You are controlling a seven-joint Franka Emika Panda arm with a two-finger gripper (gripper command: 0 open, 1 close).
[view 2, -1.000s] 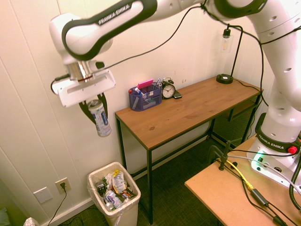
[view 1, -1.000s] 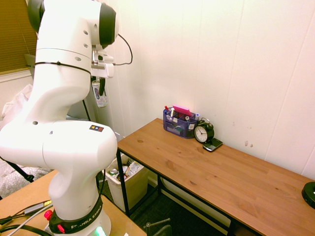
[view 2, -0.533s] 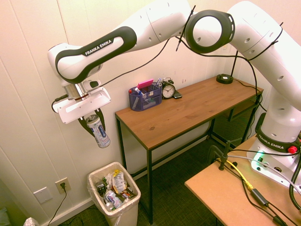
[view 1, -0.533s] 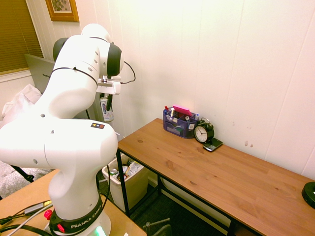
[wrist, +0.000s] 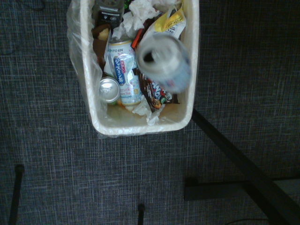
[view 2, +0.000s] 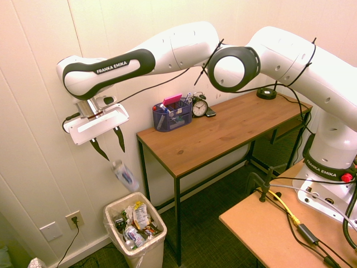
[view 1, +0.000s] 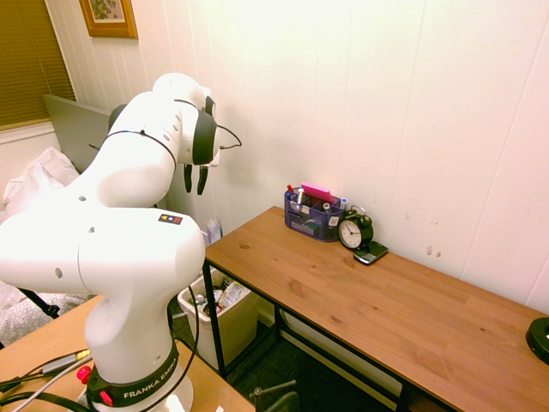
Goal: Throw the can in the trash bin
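While the can (view 2: pixel 125 176) falls above the trash bin (view 2: pixel 154 241), our gripper (view 2: pixel 110 147) hangs released; only landing remains.

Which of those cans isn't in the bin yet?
The blurred can falling in mid-air below the open gripper, above the trash bin. The other cans already lie among the rubbish inside.
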